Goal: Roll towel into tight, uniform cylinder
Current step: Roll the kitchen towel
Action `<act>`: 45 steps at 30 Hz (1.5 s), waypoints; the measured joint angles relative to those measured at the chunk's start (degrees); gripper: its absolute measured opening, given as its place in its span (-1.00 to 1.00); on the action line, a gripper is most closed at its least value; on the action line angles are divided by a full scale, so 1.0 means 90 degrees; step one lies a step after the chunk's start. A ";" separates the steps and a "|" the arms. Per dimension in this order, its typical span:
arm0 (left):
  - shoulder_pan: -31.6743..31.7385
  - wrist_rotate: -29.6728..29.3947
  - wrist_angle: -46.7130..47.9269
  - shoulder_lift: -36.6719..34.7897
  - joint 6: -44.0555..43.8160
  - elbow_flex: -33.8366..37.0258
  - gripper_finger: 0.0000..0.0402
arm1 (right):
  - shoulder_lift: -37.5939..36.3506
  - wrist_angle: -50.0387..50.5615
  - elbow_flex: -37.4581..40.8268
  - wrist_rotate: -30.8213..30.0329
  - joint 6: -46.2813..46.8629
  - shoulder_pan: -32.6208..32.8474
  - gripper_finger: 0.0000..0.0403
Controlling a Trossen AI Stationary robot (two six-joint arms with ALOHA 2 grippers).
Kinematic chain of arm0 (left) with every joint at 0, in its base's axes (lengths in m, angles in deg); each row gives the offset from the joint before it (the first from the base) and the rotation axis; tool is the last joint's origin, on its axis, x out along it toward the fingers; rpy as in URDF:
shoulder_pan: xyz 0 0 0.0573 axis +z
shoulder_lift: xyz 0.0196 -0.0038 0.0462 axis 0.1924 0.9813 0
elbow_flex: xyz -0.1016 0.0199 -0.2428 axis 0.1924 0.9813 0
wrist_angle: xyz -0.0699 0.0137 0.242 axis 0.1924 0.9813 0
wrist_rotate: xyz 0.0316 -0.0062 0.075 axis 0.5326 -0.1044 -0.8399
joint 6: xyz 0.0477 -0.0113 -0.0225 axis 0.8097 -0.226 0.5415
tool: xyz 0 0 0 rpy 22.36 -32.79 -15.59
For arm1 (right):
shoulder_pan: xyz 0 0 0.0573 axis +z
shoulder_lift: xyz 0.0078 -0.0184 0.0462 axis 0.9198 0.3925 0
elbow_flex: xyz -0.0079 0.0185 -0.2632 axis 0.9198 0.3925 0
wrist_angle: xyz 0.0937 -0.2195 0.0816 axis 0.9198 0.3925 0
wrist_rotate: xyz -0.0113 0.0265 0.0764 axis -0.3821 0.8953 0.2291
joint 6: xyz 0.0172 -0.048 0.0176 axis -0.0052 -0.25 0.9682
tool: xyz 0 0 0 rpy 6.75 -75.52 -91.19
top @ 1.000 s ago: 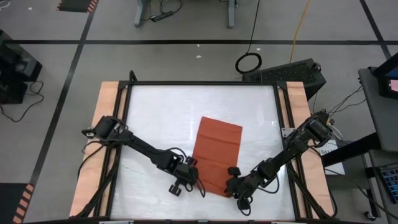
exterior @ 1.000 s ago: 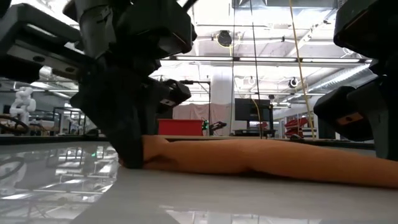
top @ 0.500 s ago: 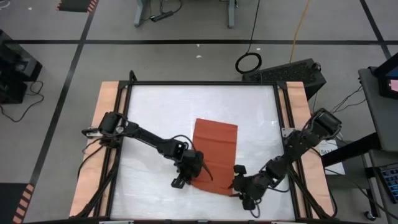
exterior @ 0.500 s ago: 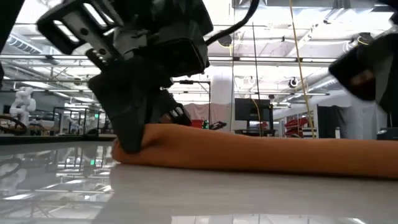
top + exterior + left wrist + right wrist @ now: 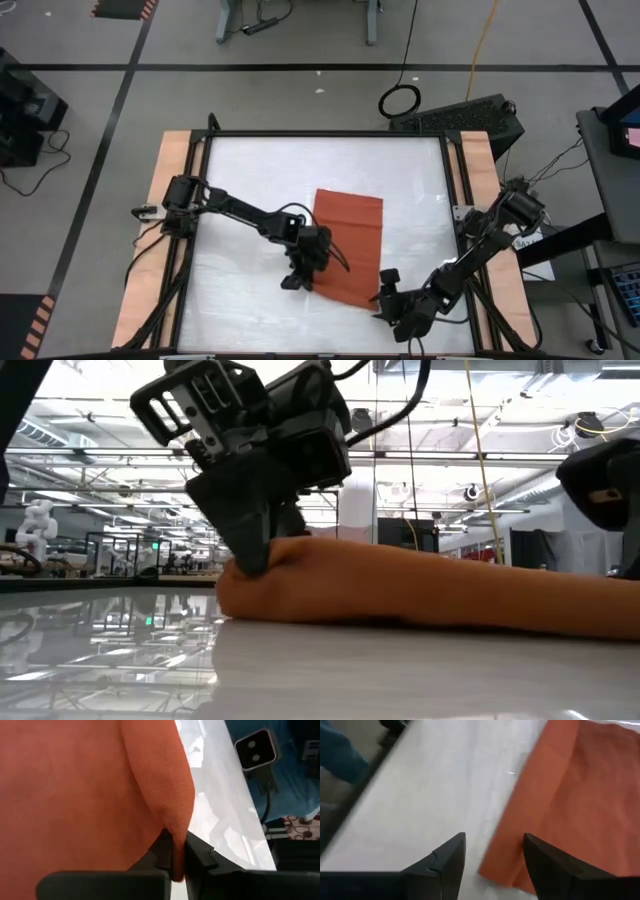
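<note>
**One-sided roll: right corner let go while left keeps its pinch**

Since the earlier frame, the right gripper (image 5: 385,297) has opened and risen slightly at the towel's near right corner, and its fingers (image 5: 447,865) now stand apart with nothing between them; the cloth edge lies just ahead of them, not touching. Over the same second the left gripper (image 5: 305,268) has raised its side of the towel (image 5: 347,245) a little, while the cloth's outline has stayed about the same.

Present state: the towel lies on the white table (image 5: 240,180), right of centre, mostly flat, with its near left corner lifted into a fold. The left gripper is clamped on that fold; the wrist view shows the fabric (image 5: 170,810) pinched tight between the two dark fingers (image 5: 162,851). From table height the cloth (image 5: 420,595) rises in a hump at the left gripper (image 5: 255,555) and tapers low toward the far end.

Risks, as judged:
- Only one end is turned, so the roll may start as a cone rather than an even cylinder.
- With the right corner free, further pull from the left could drag or swing the whole cloth instead of rolling it.
- A pinch on thin fabric may slip, or leave a loose, creased core.
- If the right gripper re-takes the edge off-line, the two ends will not match
</note>
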 joint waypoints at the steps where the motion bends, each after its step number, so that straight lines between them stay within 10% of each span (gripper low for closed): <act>1: 0.0013 0.0028 0.0022 0.0000 -0.0012 0.0035 -0.90 | 0.0050 -0.0003 -0.0001 -0.0050 -0.0002 0.0000 -0.10; 18: 0.0159 0.0128 0.0000 0.0000 0.0017 0.0108 -0.90 | 0.0310 0.0113 -0.0012 -0.0373 0.0140 -0.0044 -0.46; 30: 0.0152 0.0212 0.0012 0.0000 0.0014 0.0108 -0.90 | 0.0249 0.0260 -0.0222 -0.0628 0.0038 0.0005 0.10; 45: 0.0156 0.0325 0.0022 0.0000 0.0007 0.0108 -0.90 | 0.0289 0.1393 -0.0857 -0.0579 -0.0081 0.0210 -0.14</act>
